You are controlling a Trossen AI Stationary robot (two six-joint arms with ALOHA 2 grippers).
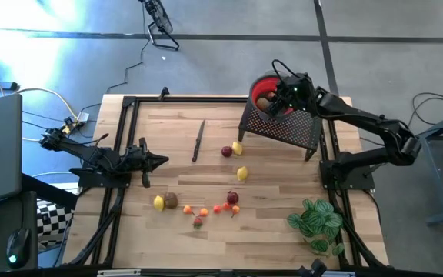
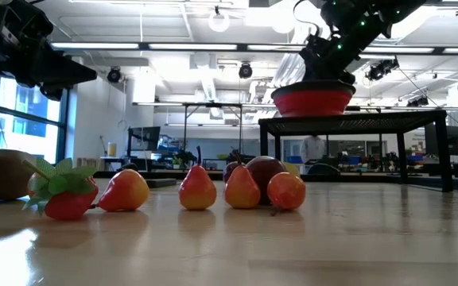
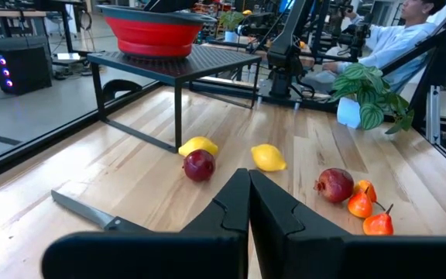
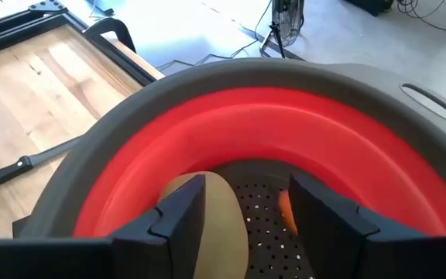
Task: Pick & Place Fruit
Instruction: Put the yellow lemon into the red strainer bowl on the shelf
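The red bowl (image 1: 264,83) sits on a black mesh stand (image 1: 283,129) at the table's far right. My right gripper (image 4: 246,194) hangs open over it, pointing down into it. A tan-brown fruit (image 4: 217,225) and an orange one (image 4: 284,211) lie on the bowl's floor below the fingers. More fruit rests on the wood. A red (image 1: 226,151) and a yellow piece (image 1: 238,147) lie by the stand, and a lemon (image 1: 241,174) sits mid-table. Several small pieces (image 1: 198,208) form a row nearer the front. My left gripper (image 3: 248,203) is shut and waits at the left side (image 1: 156,160).
A thin dark knife (image 1: 198,141) lies on the wood left of the stand. A green leafy plant (image 1: 315,221) stands at the near right corner. Black frame rails (image 1: 121,146) run along the table's edges. A seated person (image 3: 409,31) shows beyond the table.
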